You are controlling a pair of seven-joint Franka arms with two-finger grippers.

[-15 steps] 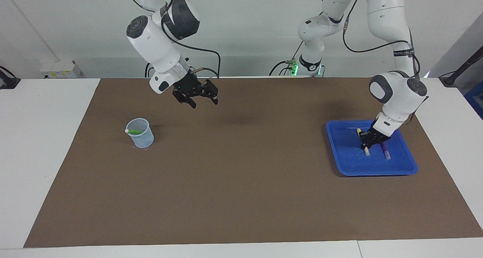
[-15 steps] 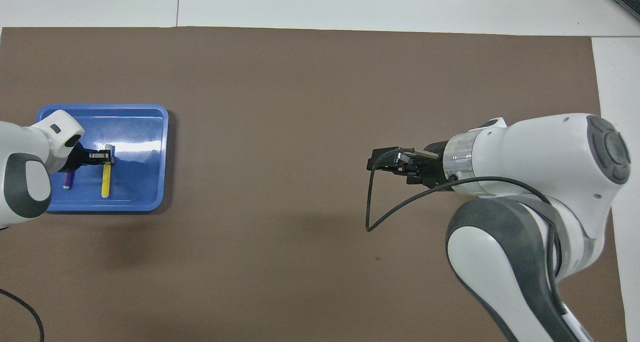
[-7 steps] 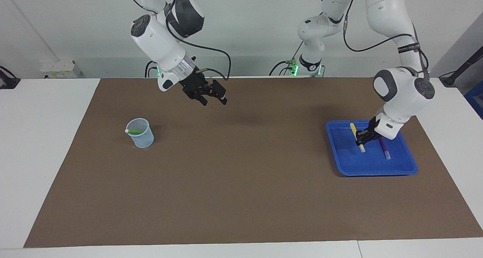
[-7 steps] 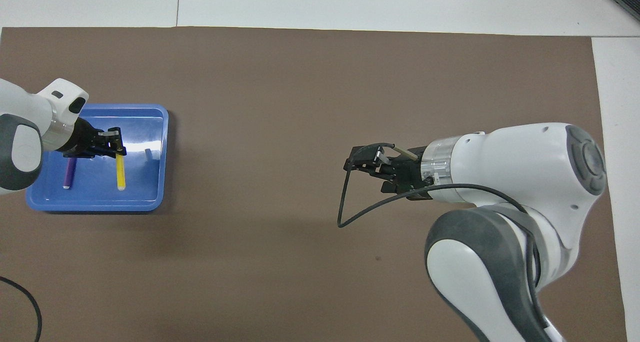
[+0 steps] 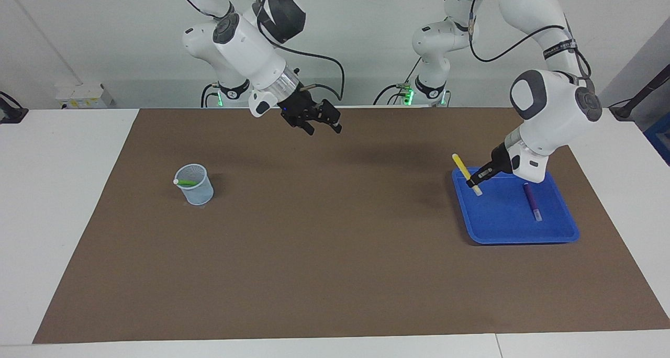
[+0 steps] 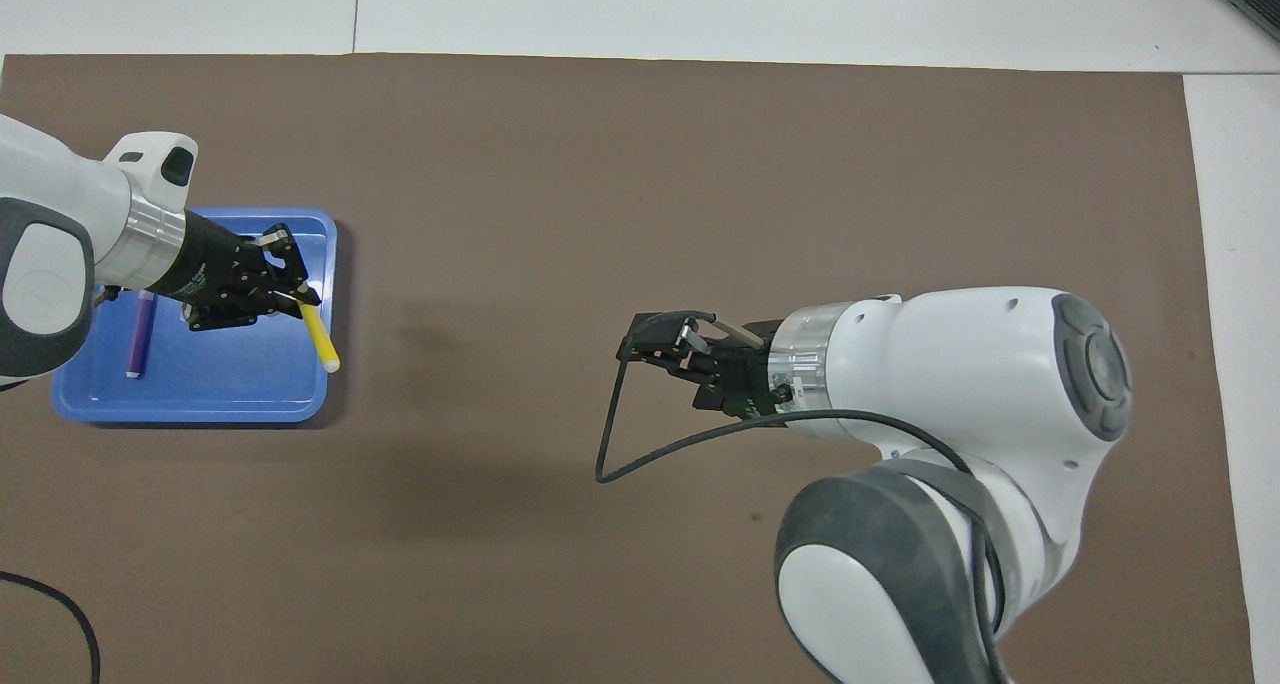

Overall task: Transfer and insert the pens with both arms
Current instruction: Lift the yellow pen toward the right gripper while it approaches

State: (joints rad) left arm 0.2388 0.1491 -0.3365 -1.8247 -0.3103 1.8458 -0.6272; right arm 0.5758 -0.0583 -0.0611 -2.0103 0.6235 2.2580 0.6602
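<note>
My left gripper (image 5: 475, 181) (image 6: 298, 296) is shut on the yellow pen (image 5: 462, 168) (image 6: 322, 339). It holds the pen tilted in the air over the edge of the blue tray (image 5: 510, 236) (image 6: 200, 406) that faces the middle of the table. The purple pen (image 5: 532, 202) (image 6: 140, 332) lies flat in the tray. A green pen (image 5: 186, 182) leans inside the pale mesh cup (image 5: 196, 188) away from the table's middle. My right gripper (image 5: 323, 129) (image 6: 655, 342) hangs open and holds nothing, above the brown mat near the middle. In the overhead view the right arm hides the cup.
A brown mat (image 5: 335, 253) covers most of the white table. A loose black cable (image 6: 640, 444) loops from the right wrist. Wide bare mat lies between the cup and the tray.
The left gripper has lifted the yellow pen out of the tray and carried it toward the table's middle. The right gripper has swung away from the cup toward the middle, still open.
</note>
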